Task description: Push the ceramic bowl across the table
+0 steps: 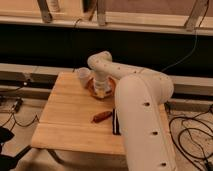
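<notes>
1. Plainly, in the camera view the gripper [101, 90] is hard to make out. It shows only as a pale blur at the end of the wrist, and we cannot tell whether it is apart, together or clamped on anything.
2. We see the ceramic bowl [91, 88] directly under the gripper. The wrist covers its middle, so only its reddish-brown rim shows on either side. Whether the gripper touches it we cannot tell.
3. We find the arm [142, 115] filling the lower right of the view, cut off by the bottom edge and hiding the near right part of the table [70, 117].
4. From that thick white link the arm rises away from us to a bent joint above the gripper, then drops almost straight down to the bowl.
5. Just beside the gripper, to its left in the view and slightly farther back, stands a pale cup [83, 76], close against the bowl's rim.
6. Nearer to us than the gripper lies a small reddish-brown object [101, 116] we cannot identify. A dark strip [116, 122] lies next to it, against the arm.
7. Bowl and cup sit near the table's far edge.
</notes>
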You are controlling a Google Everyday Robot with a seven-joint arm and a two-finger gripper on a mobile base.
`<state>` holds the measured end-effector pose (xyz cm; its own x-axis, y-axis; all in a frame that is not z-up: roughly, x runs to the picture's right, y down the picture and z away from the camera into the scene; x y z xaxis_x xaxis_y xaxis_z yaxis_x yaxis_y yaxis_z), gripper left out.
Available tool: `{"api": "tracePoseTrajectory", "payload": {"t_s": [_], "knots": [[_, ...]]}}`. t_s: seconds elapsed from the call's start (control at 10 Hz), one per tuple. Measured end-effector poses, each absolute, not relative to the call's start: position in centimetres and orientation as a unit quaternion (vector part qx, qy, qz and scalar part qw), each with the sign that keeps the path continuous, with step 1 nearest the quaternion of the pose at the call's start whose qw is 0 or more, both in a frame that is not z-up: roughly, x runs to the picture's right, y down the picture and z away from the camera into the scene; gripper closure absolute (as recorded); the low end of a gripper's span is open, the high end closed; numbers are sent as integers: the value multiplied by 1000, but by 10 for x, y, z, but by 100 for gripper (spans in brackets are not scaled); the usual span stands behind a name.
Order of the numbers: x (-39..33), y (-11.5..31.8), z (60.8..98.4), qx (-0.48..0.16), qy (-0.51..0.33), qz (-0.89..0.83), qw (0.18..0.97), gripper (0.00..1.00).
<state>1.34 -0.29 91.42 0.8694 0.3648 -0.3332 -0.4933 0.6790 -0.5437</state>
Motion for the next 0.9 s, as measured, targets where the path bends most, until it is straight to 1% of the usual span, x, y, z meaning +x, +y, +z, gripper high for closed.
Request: {"api": "tracePoseTrajectory", "payload": {"t_s": [0.2,0.3,0.4,0.5,0.9], "knots": [[70,-68,902,-244,124,302,913,100],[104,-106,893,-193,135,344,909,100],[118,-123,887,-169,139,361,906,100],[125,-131,884,-158,142,370,905,100],[118,-129,892,-159,138,365,907,100]]}}
